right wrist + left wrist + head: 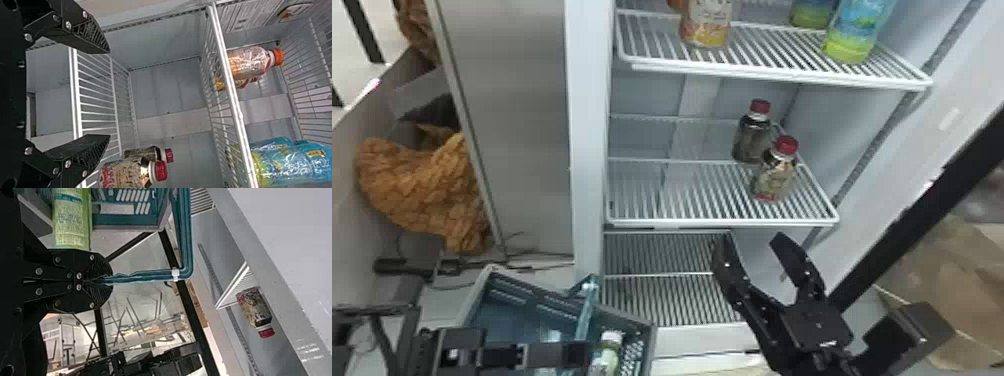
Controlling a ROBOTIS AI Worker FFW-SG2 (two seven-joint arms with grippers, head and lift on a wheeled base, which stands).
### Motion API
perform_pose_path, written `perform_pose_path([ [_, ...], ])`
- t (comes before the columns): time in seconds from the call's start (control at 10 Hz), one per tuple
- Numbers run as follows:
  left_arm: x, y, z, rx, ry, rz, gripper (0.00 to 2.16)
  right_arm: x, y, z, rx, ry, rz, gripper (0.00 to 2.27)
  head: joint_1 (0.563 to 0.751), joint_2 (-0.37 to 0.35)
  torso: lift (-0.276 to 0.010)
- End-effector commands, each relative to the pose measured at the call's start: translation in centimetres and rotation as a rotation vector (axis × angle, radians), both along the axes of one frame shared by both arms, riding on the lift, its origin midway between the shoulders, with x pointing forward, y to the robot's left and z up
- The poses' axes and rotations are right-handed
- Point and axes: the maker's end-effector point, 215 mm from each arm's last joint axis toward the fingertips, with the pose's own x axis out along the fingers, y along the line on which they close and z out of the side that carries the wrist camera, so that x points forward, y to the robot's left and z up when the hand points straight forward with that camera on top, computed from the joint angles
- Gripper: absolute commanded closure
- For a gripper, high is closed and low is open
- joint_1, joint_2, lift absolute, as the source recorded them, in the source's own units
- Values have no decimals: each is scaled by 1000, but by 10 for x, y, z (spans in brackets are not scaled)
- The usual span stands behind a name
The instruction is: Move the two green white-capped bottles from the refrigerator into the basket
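Beyond the basket (pixel 524 296) stands the refrigerator (pixel 588 150). The nearer left gripper (pixel 110 280) has its jaws clamped on the basket's handle (pixel 186 235); the right gripper's (pixel 751 240) stand apart. A green bottle (pixel 605 358) sits inside, just right of the left jaws, long axis slanting refrigerator-ward, cap (pixel 612 337) white.

left end effector (pixel 576 354) pinches, right end effector (pixel 752 239) gapes.

Bottle (pixel 607 354) in basket (pixel 650 340), to its right bottles (pixel 774 175) on refrigerator shelves (pixel 722 221)

Black arms, silver screws, ridged claw pads (pixel 98 268).
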Motion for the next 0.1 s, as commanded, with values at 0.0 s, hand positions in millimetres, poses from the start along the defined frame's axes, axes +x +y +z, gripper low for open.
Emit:
perform_pose_path([
  [0.0, 0, 0, 1, 0, -2, -1, 1167, 0, 0, 0, 0, 0, 0, 305, 695, -215, -263],
])
